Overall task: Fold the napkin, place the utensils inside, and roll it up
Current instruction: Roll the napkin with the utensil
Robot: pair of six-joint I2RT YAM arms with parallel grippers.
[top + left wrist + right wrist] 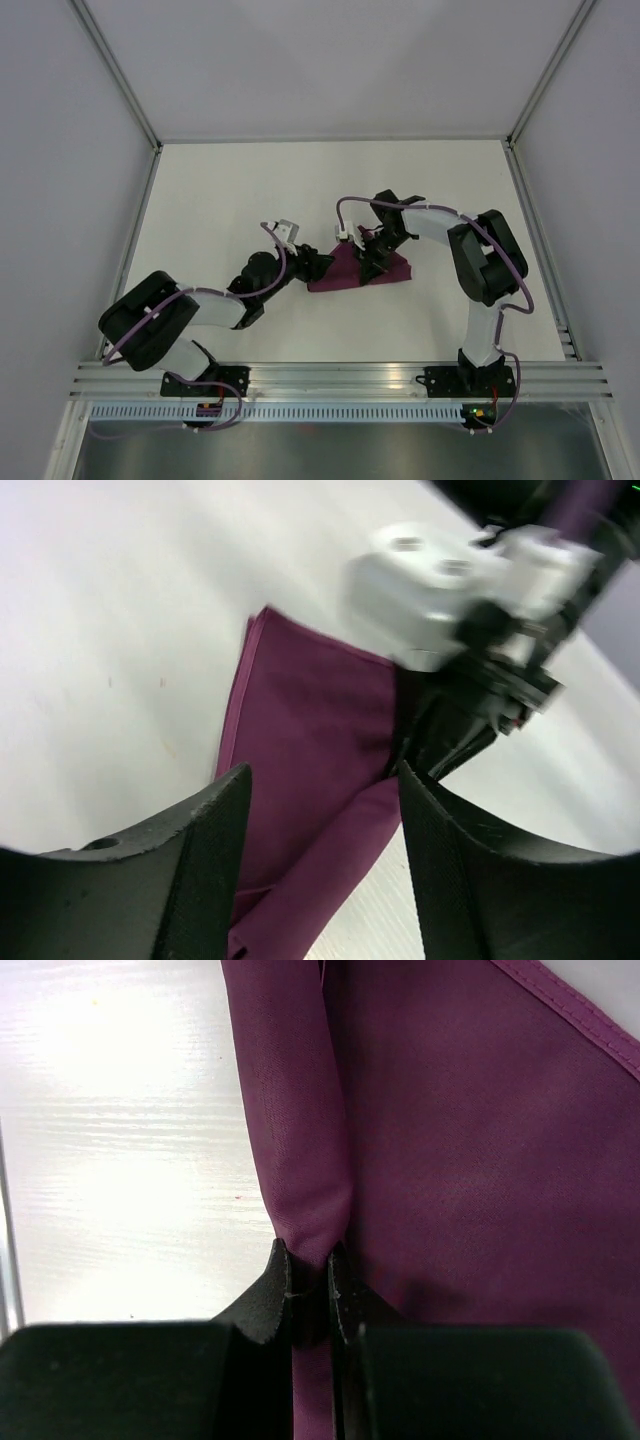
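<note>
The plum-purple napkin (pixel 340 272) lies folded on the white table between the two arms, with its near edge rolled into a tube (pixel 295 1110). My right gripper (pixel 308 1260) is shut on that rolled edge and pinches it between its fingertips; in the top view it (pixel 372 258) sits over the napkin's right half. My left gripper (pixel 322 810) is open, its jaws spread above the left end of the roll (pixel 340 860) without touching it. The right gripper's black fingers and white wrist block (pixel 430 590) show beyond it. No utensils show.
The white table (pixel 250 190) is walled by grey panels left, right and back. An aluminium rail (pixel 340 380) runs along the near edge by the arm bases.
</note>
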